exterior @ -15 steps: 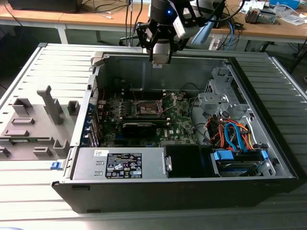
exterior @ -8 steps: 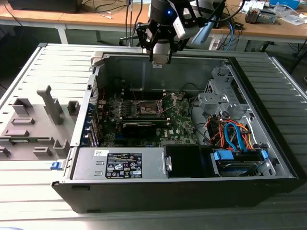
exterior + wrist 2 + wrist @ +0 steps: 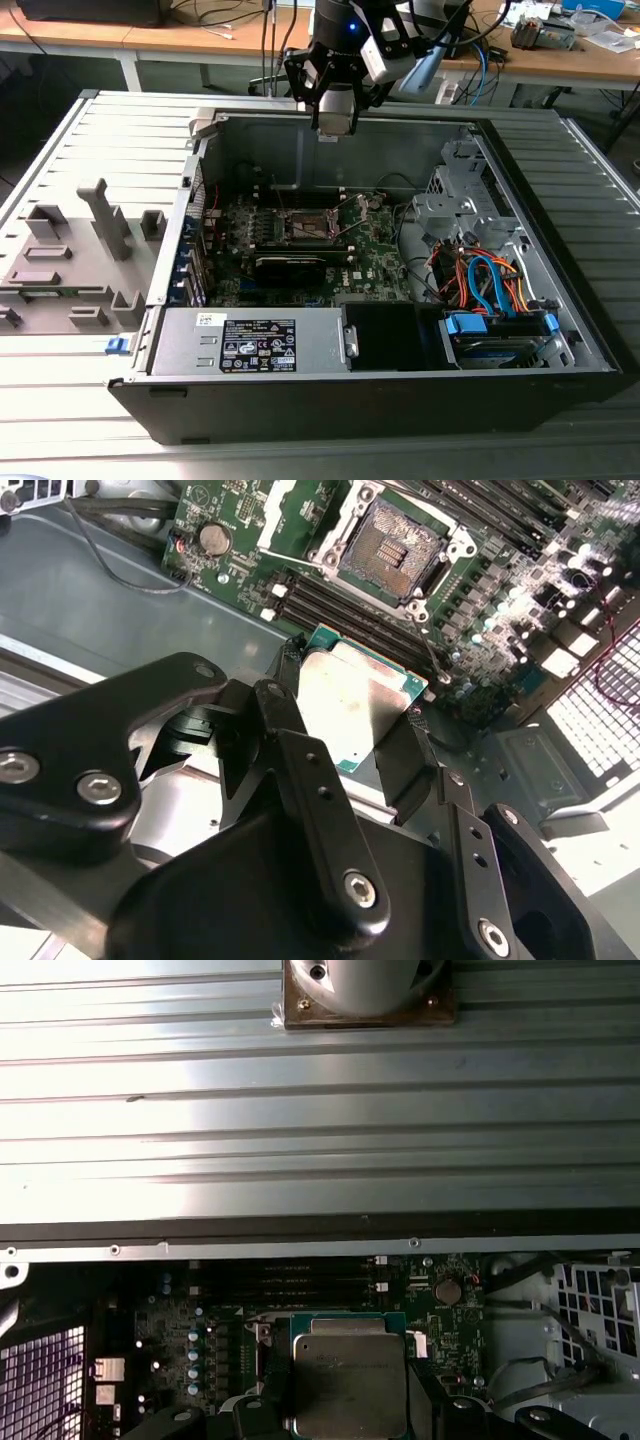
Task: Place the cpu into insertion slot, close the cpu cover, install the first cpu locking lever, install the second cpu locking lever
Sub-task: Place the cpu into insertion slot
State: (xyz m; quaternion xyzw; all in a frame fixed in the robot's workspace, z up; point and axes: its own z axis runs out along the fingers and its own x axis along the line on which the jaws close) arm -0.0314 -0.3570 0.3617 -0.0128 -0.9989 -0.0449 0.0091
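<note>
My gripper (image 3: 333, 128) hangs above the far wall of the open computer case (image 3: 300, 410), shut on the cpu (image 3: 352, 702), a flat square chip with a silver-grey top and green edge. Both wrist views show the black fingers (image 3: 288, 695) clamping it from two sides, and the cpu (image 3: 350, 1380) is level between them. The insertion slot (image 3: 395, 545) lies bare on the motherboard below and ahead, its dark pin field exposed. The cpu cover (image 3: 290, 508) stands tilted up at one side of the slot. Thin wire levers (image 3: 430, 645) stick out beside it. From the exterior view the slot (image 3: 308, 226) sits mid-board.
A long black card (image 3: 300, 262) lies just in front of the slot. The power supply (image 3: 250, 342) fills the case's near side, and a drive cage with blue and orange cables (image 3: 490, 290) is on the exterior view's right. A grey fixture block (image 3: 75, 262) stands outside on the left.
</note>
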